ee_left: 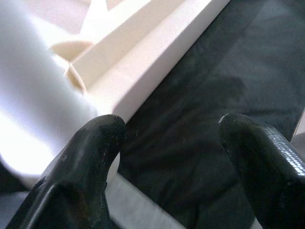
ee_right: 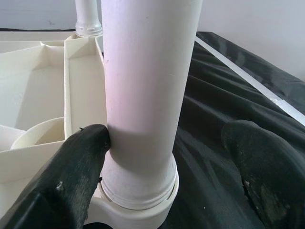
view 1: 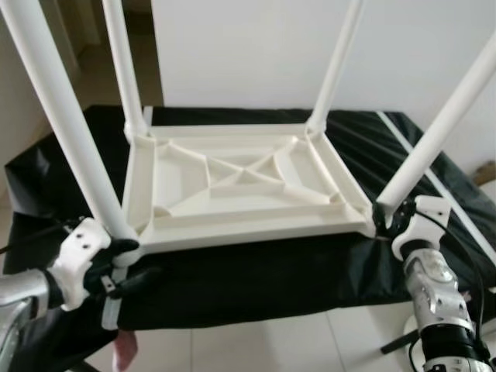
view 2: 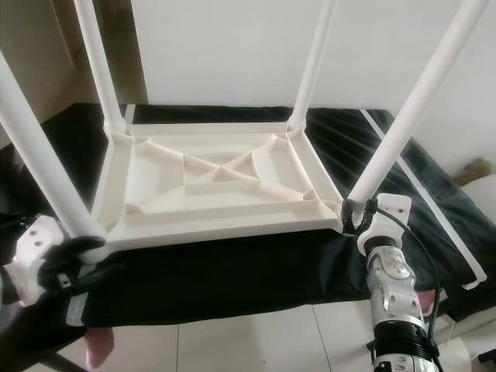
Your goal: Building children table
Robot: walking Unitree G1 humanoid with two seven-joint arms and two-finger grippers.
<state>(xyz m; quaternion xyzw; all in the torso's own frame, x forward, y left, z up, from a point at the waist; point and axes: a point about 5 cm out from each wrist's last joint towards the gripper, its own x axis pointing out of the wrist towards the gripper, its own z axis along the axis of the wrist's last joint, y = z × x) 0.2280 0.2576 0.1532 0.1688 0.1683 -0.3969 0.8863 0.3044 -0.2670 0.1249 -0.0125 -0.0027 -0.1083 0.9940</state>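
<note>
Both tools sat at the near corners of the upturned white children's table (view 1: 240, 186), which lay with its ribbed underside up on a black sheet (view 1: 256, 271) and its four legs pointing upward. With its fingers spread apart, the right tool (ee_right: 167, 157) straddled the base of the near right leg (view 1: 434, 136); one finger (ee_right: 83, 152) touched the tube just above its socket collar while the other stood clear over the sheet, so nothing was clamped. At the near left leg (view 1: 70, 132), the left tool (ee_left: 169, 138) was likewise parted, one finger (ee_left: 95, 143) resting against the table's corner and the other out over the sheet. The table looked like hollow moulded plastic, so it was probably light and fairly stiff, though its smooth glossy legs seemed likely to slip in a loose grip. Long legs would act as levers, and a hold high up might flex them or strain the sockets. The safest place to take hold appeared to be low on each near leg, right at the collar, or on the table's thick rim beside it.
</note>
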